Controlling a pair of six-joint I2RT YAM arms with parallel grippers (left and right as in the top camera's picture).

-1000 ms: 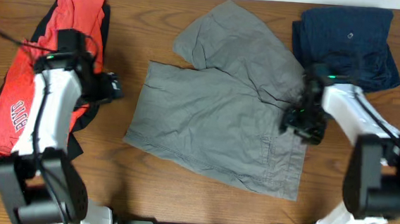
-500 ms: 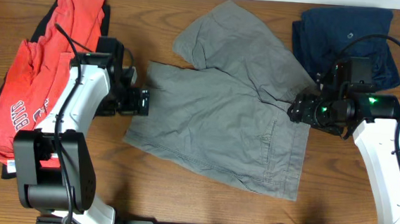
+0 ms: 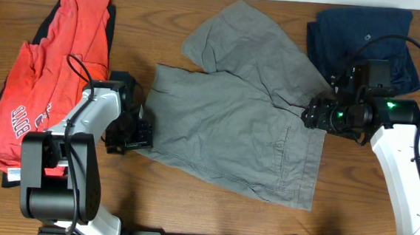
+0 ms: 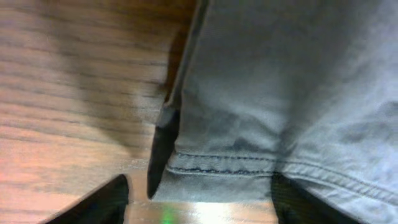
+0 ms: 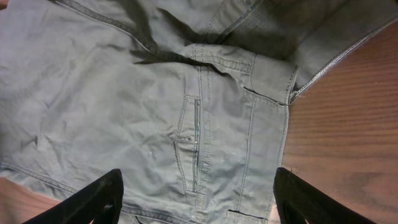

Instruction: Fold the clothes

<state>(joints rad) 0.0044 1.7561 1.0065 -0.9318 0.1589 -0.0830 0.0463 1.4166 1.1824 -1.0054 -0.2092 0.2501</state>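
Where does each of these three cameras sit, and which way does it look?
Overhead: fixed above the table, looking straight down at the grey shorts, orange-red T-shirt and navy garment; left arm and right arm show.
Left wrist: on the left arm, close over the shorts' hem corner and bare wood; left fingertips at the bottom edge.
Right wrist: on the right arm, looking down at the shorts' welt pocket; right fingertips at the bottom edge.
Shared: all three show the shorts.

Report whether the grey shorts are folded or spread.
Spread, not yet folded: the shorts lie open on the table, both legs splayed apart, pocket showing.
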